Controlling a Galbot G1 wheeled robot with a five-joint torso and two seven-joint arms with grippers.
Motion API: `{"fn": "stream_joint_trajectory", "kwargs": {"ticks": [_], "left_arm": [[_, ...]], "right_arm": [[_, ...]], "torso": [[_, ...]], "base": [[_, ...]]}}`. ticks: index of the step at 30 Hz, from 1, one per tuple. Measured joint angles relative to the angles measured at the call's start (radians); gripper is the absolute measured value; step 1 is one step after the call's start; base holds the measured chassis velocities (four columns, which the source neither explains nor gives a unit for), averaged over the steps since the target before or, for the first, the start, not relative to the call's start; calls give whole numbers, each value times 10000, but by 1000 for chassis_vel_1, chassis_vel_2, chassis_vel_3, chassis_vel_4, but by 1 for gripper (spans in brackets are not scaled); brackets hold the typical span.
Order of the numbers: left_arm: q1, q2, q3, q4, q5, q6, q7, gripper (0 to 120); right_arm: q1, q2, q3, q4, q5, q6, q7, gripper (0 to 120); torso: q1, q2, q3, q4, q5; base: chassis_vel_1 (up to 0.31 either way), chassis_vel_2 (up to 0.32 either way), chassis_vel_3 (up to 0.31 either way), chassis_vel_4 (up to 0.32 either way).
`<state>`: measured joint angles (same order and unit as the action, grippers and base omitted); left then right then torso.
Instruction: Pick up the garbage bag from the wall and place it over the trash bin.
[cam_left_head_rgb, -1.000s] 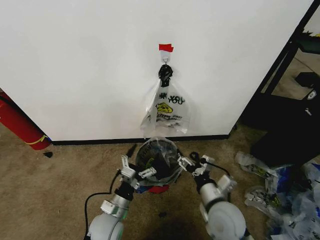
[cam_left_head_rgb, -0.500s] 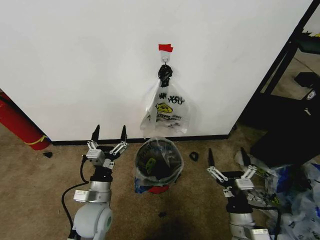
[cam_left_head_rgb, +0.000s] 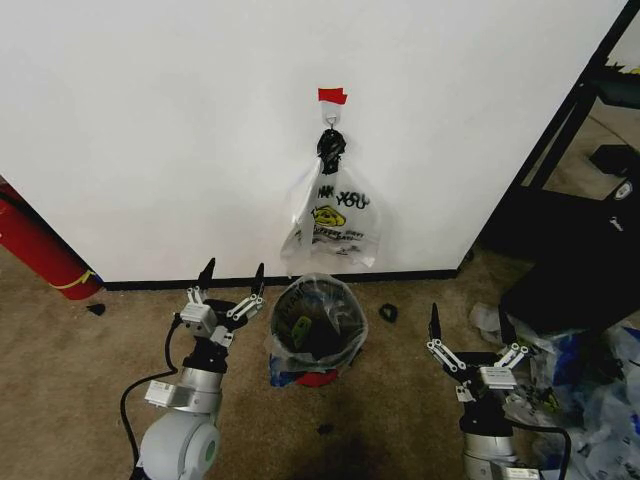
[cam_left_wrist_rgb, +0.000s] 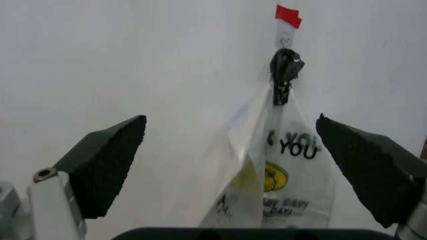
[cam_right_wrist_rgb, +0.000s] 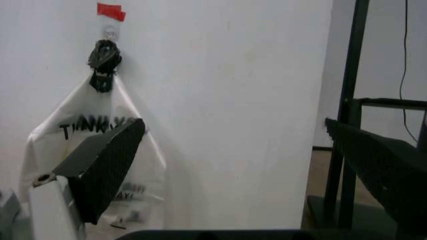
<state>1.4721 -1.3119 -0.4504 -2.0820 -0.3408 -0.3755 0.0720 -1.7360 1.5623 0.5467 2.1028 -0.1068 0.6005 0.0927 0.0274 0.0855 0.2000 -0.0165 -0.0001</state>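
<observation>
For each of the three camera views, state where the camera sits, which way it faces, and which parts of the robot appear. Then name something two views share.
Head view: high, looking down at the trash bin by the wall; both arms, left gripper, right gripper.
Left wrist view: faces the wall; open jaws.
Right wrist view: faces the wall and a black rack; open jaws.
Shared: the THANK YOU bag and red tape.

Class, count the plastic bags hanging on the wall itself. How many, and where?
1: the smiley "THANK YOU" bag hangs from the hook under the red tape, above the trash bin. More could hide behind it.
</observation>
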Motion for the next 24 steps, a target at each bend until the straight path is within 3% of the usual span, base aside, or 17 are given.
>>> {"fn": "stream_joint_trajectory", "kwargs": {"ticks": [24], "left_arm": [[259,169,-393,-288,-239,-9,-159,100]], "right_arm": [[62,-5,-112,241,-273,4,344,100]], "torso": [[0,0,0,-1,0]], "base": [[0,0,0,0]]}}
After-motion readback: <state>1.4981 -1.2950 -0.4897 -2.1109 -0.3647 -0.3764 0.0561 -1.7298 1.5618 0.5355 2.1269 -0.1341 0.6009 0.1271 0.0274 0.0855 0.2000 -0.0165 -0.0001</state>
